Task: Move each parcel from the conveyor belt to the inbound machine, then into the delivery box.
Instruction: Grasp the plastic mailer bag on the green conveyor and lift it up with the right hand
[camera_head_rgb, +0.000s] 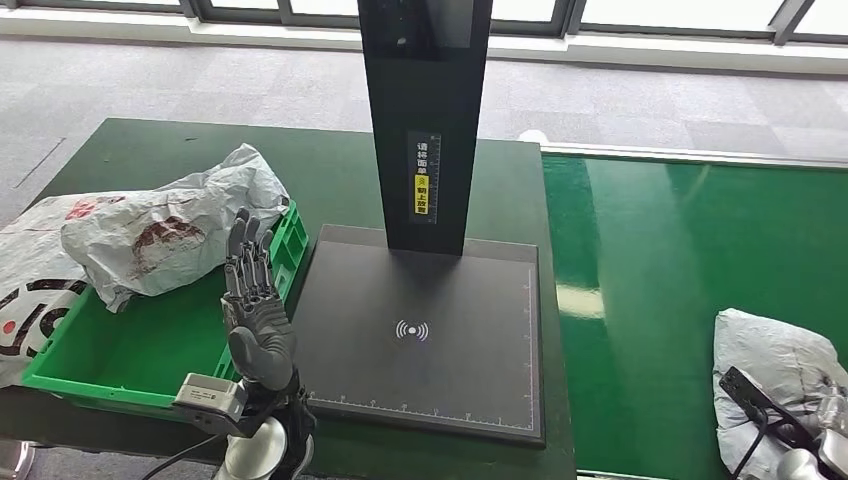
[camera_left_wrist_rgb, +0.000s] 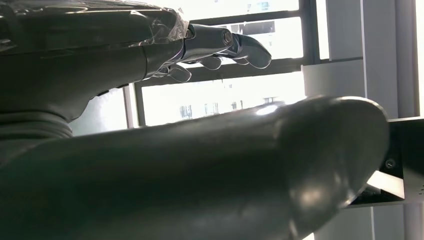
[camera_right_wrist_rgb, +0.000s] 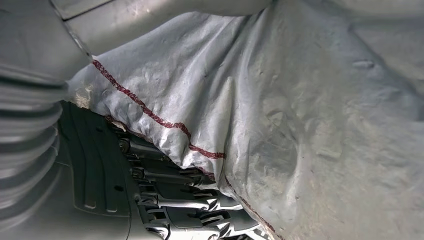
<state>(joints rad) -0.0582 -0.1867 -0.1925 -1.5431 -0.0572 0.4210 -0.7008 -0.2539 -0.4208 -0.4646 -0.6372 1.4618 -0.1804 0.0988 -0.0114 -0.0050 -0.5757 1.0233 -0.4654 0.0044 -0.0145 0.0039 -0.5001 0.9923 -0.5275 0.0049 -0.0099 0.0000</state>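
Nearest, at the belt's near right corner: right hand looks wrapped round the underside of a grey parcel, fingers tucked under the bag, so probably the pickup step. Left hand up, flat, holding nothing, between green delivery box and inbound machine. Next: lift that bag over to the scan plate; farther off, another parcel already draped across the box's far rim.
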